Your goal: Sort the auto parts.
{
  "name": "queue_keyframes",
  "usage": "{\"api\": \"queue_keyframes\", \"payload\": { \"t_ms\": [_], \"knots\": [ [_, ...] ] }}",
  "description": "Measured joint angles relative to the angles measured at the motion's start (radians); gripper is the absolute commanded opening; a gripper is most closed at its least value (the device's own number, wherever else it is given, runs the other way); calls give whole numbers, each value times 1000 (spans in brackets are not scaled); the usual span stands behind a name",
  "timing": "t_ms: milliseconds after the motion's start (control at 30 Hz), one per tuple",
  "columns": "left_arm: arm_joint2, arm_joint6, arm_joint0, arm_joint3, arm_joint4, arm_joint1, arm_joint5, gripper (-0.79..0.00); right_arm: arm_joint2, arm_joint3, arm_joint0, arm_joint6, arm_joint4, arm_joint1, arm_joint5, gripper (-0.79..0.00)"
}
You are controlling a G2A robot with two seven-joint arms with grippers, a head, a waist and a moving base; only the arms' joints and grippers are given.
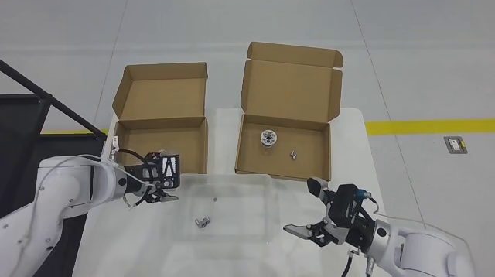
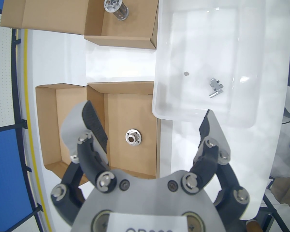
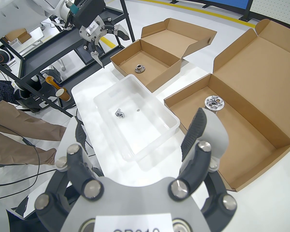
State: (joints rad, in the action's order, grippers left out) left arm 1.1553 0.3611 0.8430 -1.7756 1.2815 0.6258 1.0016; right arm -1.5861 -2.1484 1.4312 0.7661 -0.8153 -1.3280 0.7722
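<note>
A clear plastic bin (image 1: 255,227) sits at the table's front and holds a small grey metal bracket (image 2: 216,88) (image 3: 120,113) (image 1: 203,221) and a tiny dark piece (image 2: 186,73) (image 3: 138,109). The left cardboard box (image 1: 193,139) holds a round metal flange (image 2: 133,137) (image 3: 139,68). In the right cardboard box (image 1: 313,149) lie a ribbed metal hub (image 1: 268,138) (image 2: 115,7) (image 3: 214,102) and two small bolts (image 1: 294,153). My left gripper (image 2: 151,124) (image 1: 161,192) (image 3: 106,39) hangs open and empty above the left box's near wall, beside the bin. My right gripper (image 3: 139,134) (image 1: 302,208) is open and empty, off the bin's right end.
Both box lids stand open toward the table's far side. A black metal rack (image 3: 62,56) stands off the table's left side. A person's trouser legs and cables lie beyond the front left corner. Bare white tabletop (image 1: 352,169) shows right of the boxes.
</note>
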Motion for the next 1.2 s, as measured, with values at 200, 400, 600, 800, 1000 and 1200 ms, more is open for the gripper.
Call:
{"api": "queue_keyframes", "payload": {
  "t_ms": [200,400,600,800,1000,1200],
  "knots": [
    [-47,102,38,-44,-174,4,6,0,0,0,0,0,0,0,0,0],
    [-136,430,12,-150,-400,10,-59,0,0,0,0,0,0,0,0,0],
    [-267,689,-48,-200,-479,22,-230,0,0,0,0,0,0,0,0,0],
    [-365,783,-103,-165,-526,46,-327,0,0,0,0,0,0,0,0,0],
    [-363,781,-102,-166,-524,45,-326,0,0,0,0,0,0,0,0,0],
    [-380,795,-79,-140,-481,50,-391,0,0,0,0,0,0,0,0,0]
  ]
}}
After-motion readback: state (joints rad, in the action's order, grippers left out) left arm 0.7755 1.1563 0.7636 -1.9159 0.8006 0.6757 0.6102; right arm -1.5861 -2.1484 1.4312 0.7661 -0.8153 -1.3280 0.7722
